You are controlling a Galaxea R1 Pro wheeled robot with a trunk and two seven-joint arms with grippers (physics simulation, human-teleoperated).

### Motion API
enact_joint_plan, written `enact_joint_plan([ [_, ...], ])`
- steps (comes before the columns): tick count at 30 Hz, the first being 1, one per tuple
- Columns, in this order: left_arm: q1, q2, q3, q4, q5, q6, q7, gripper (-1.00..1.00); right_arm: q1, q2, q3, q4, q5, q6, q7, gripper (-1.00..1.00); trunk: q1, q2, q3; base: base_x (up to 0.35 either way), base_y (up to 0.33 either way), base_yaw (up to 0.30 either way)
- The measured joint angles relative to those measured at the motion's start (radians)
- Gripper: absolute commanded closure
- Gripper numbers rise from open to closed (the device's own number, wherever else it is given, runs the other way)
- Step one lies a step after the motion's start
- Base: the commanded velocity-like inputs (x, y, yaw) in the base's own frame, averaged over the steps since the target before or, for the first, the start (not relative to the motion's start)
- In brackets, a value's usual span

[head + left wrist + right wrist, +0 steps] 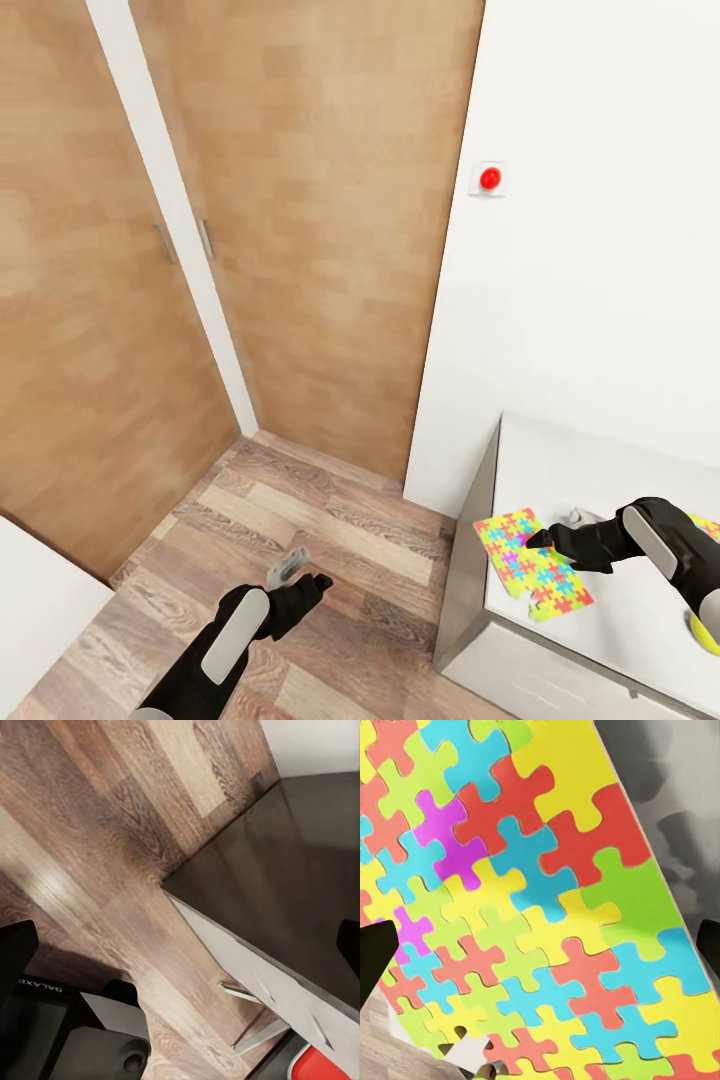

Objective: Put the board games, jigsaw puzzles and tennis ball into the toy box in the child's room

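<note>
A jigsaw puzzle (530, 575) of bright interlocking pieces lies flat near the left end of the pale grey table (600, 460). My right gripper (550, 540) hovers open just above it. In the right wrist view the puzzle (532, 907) spreads below the gripper (540, 945), whose fingertips (375, 952) stand wide apart with nothing between them. The corner of a second colourful puzzle (710, 525) and a yellow-green tennis ball (703, 632) peek in at the table's right edge, behind my right arm. My left gripper (305, 582) hangs open over the wood floor (330, 520), holding nothing. The toy box, board games and bed are out of view.
Wooden wardrobe doors (300, 200) fill the wall ahead. A white wall carries a red button (489, 178) above the table. A white surface (30, 590) juts in at the lower left. The left wrist view looks down on the table's dark side panel (285, 877) with white handled drawer fronts (255, 982).
</note>
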Motion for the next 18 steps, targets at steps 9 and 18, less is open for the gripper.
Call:
enact_joint_plan([
  [9, 0.000, 0.000, 0.000, 0.000, 0.001, 0.000, 0.000, -1.00, 0.000, 0.000, 0.000, -0.002, 0.000, 0.000, 0.000, -1.00, 0.000, 0.000, 0.000, -0.003, 0.000, 0.012],
  [18, 0.000, 0.000, 0.000, 0.000, 0.002, 0.000, 0.000, -1.00, 0.000, -0.001, 0.000, -0.005, 0.000, 0.000, 0.000, -1.00, 0.000, 0.000, 0.000, -0.001, 0.000, 0.119],
])
